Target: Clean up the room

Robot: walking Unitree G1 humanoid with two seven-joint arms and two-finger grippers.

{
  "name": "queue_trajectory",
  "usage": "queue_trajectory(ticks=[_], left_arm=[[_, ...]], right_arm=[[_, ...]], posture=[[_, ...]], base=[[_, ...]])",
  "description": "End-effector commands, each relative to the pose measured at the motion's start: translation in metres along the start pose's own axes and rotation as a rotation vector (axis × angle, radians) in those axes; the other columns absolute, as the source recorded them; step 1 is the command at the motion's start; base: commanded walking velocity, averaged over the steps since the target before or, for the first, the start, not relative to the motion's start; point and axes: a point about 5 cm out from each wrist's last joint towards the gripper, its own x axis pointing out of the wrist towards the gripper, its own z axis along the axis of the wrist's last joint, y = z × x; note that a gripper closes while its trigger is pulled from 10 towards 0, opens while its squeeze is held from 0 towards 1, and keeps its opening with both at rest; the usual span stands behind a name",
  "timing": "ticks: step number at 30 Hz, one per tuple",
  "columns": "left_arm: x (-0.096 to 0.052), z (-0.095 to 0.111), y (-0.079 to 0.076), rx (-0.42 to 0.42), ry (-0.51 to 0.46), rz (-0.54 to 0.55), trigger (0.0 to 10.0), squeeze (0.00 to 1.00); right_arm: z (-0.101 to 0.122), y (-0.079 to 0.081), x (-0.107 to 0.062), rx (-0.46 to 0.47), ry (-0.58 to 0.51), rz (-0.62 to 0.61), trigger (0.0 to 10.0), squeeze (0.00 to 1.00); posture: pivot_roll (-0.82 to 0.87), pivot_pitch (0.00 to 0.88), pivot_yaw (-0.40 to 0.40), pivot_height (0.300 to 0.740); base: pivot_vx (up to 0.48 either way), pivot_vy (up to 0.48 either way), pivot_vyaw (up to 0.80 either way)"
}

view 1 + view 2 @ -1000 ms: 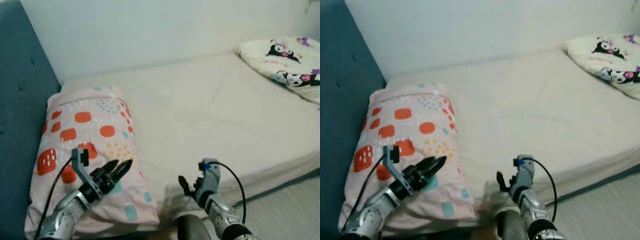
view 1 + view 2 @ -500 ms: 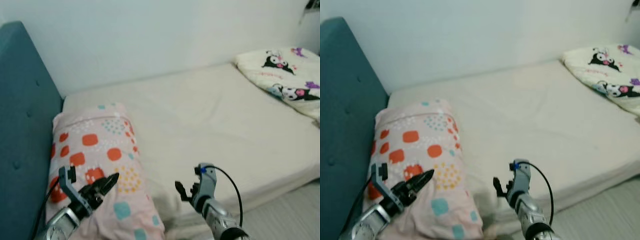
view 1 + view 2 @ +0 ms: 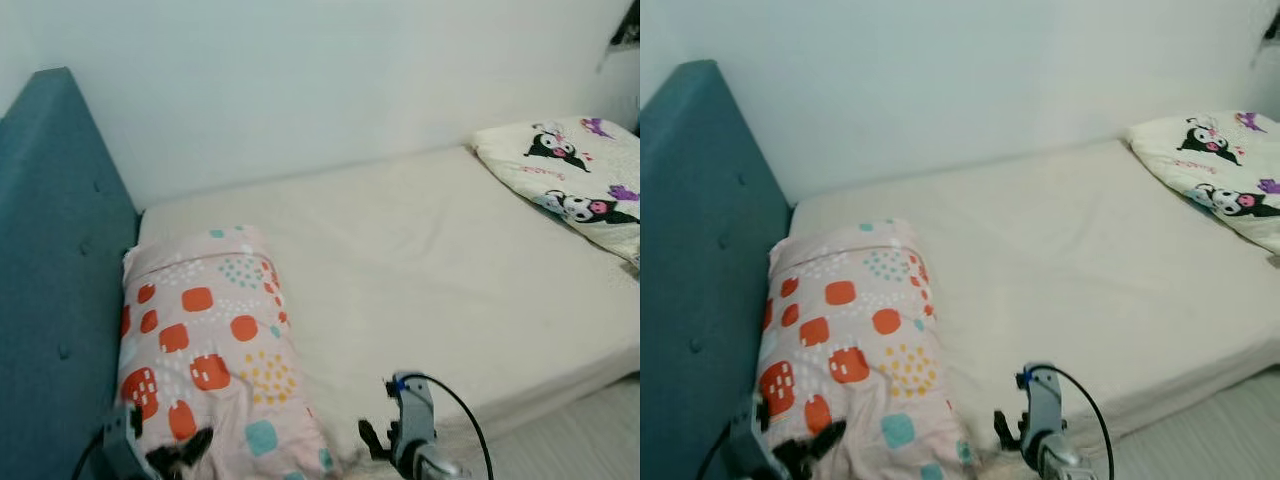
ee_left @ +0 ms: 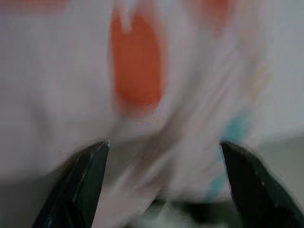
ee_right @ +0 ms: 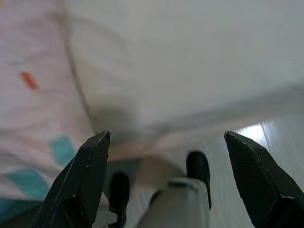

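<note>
While both arms sit low at the bed's near edge, the left pincer spreads open right against the spotted pillow; the right pincer, also open, hangs over floor beside the mattress. Far beyond lies a cartoon-print pillow.

R gripper had its two black fingers spread wide apart, over the mattress edge. Patterned pillow lay beside it; pale floor showed below w/ robot's feet.
</note>
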Motion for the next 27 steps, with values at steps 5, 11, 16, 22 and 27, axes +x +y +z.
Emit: queue_trajectory(ticks=[5, 11, 16, 22, 27], left_arm=[[-0.023, -0.054, 0.025, 0.147, 0.285, 0.265, 10.0, 0.00], [-0.016, -0.045, 0.021, 0.166, 0.246, 0.245, 10.0, 0.00], [-0.011, -0.042, 0.015, 0.206, 0.246, 0.241, 10.0, 0.00], [0.000, -0.036, 0.002, 0.258, 0.251, 0.214, 10.0, 0.00], [0.003, -0.036, -0.001, 0.276, 0.257, 0.208, 10.0, 0.00]], right_arm=[[-0.051, -0.007, -0.013, 0.045, 0.194, -0.073, 10.0, 0.00], [-0.053, -0.010, -0.015, 0.052, 0.181, -0.095, 10.0, 0.00], [-0.053, -0.014, -0.016, 0.048, 0.188, -0.115, 10.0, 0.00], [-0.056, -0.019, -0.018, 0.015, 0.199, -0.130, 10.0, 0.00], [-0.058, -0.022, -0.019, 0.018, 0.208, -0.140, 10.0, 0.00]], posture=[[-0.08, 0.051, -0.002, 0.740], [-0.07, 0.049, -0.010, 0.740], [-0.08, 0.047, -0.013, 0.740], [-0.09, 0.042, -0.007, 0.740], [-0.09, 0.041, -0.006, 0.740]], base=[[0.000, -0.214, 0.00], [0.000, -0.479, 0.00], [0.000, -0.475, 0.00], [0.000, -0.472, 0.00], [0.000, -0.472, 0.00]])
